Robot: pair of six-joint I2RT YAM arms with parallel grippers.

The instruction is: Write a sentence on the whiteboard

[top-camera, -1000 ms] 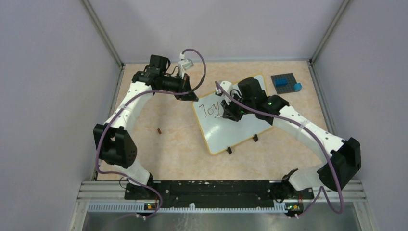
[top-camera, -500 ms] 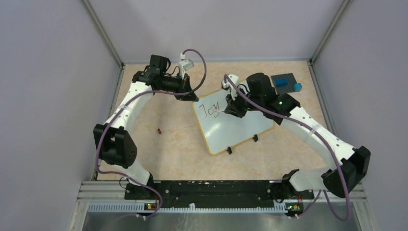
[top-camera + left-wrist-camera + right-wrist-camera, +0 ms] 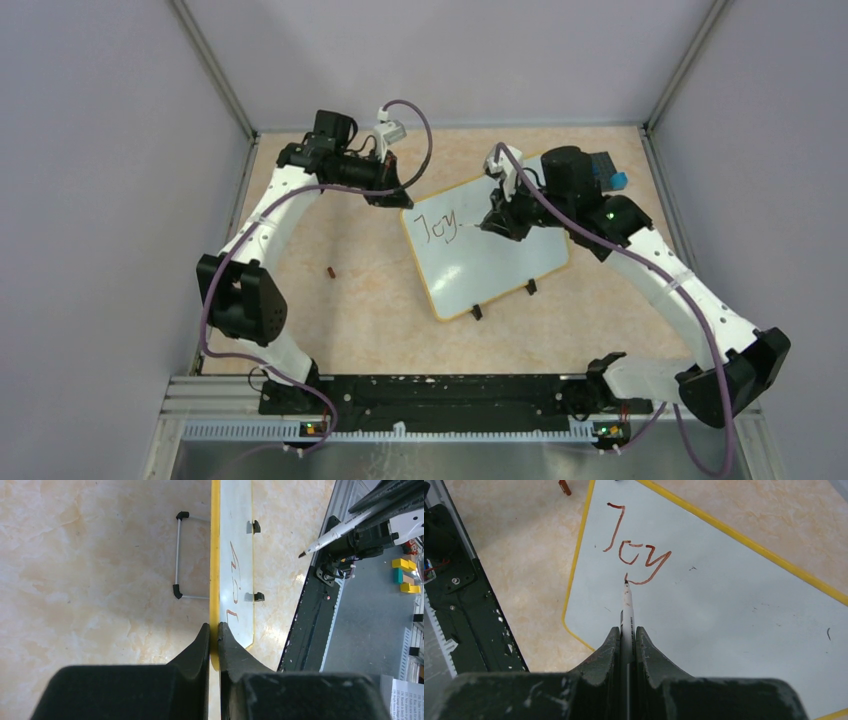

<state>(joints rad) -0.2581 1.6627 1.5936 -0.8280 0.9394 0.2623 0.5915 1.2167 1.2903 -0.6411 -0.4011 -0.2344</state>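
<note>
Two robot arms work at a whiteboard point(image 3: 500, 265) standing propped up on the table point(image 3: 350, 310).
Left gripper point(image 3: 214, 628) pinches its yellow rim; right gripper point(image 3: 626, 631) clamps a marker point(image 3: 626, 605), tip beside written "Joy" point(image 3: 636, 550).

The whiteboard point(image 3: 734, 630) carries one handwritten word of the sentence point(image 3: 636, 550), "Joy", in thin reddish-brown strokes near its upper left corner. Dark print on the pen point(image 3: 340, 526) barrel is too small to read. So are the printed lines on a paper sheet point(image 3: 402, 700) beyond the surface.
</note>
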